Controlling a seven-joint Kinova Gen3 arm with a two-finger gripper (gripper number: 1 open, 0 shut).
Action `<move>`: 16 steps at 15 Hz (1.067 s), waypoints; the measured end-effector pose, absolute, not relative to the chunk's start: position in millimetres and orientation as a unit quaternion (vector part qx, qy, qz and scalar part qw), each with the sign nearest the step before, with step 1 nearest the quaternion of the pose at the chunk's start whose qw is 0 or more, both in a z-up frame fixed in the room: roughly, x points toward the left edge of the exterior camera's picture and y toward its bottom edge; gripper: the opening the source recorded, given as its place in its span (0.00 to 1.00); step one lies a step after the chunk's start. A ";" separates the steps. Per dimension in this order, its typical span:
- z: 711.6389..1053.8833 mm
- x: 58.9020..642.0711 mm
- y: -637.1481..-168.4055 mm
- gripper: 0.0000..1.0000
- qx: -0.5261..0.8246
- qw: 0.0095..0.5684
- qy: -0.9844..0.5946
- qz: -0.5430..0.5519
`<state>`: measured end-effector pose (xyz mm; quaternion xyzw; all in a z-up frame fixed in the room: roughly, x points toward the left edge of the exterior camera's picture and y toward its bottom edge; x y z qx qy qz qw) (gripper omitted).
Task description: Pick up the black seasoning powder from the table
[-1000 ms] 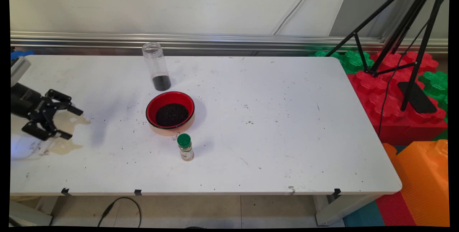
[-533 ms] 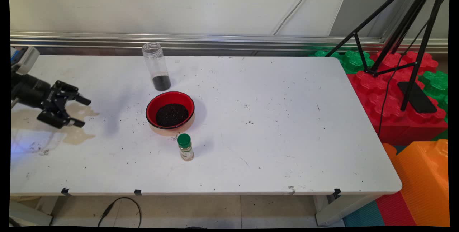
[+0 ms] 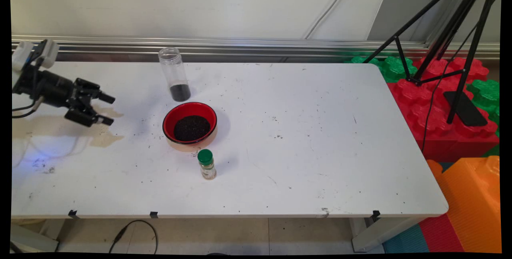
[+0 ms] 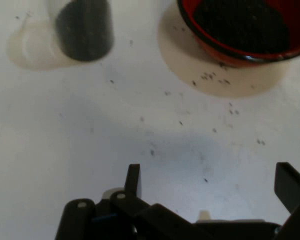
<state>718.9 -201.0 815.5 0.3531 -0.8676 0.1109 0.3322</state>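
My gripper point(image 3: 107, 110) hangs over the left part of the white table point(image 3: 304, 139), its two fingers spread wide with nothing between them. In the hand view the fingers point(image 4: 133, 181) stand far apart above bare tabletop. I am pointed toward the middle of the table, where a red bowl point(image 3: 190, 126) holds a dark granular fill; it is the nearest thing to me, though well apart. Just behind the bowl stands a tall clear jar point(image 3: 174, 74), open at the top, with a dark layer at its bottom. Just in front of the bowl stands a small spice bottle point(image 3: 207, 164) with a green cap.

The tabletop is scuffed and sprinkled with dark specks, thickest around the bowl. A brownish shadow point(image 3: 105, 137) spreads across the surface beneath me. Small black tape marks sit along the near edge.

Behind the table runs a metal rail point(image 3: 256, 45) along a pale wall. To the right stand a black tripod point(image 3: 452, 43) and big plastic blocks in red point(image 3: 440, 131), green point(image 3: 394, 68) and orange point(image 3: 472, 203). A black cable point(image 3: 134, 233) lies on the floor below the near edge.
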 end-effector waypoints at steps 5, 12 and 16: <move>813.3 711.3 -222.1 1.00 0.368 0.342 -0.855 0.131; 803.9 700.9 -252.4 1.00 0.375 0.360 -0.840 0.156; 795.6 694.5 -270.8 1.00 0.368 0.375 -0.833 0.172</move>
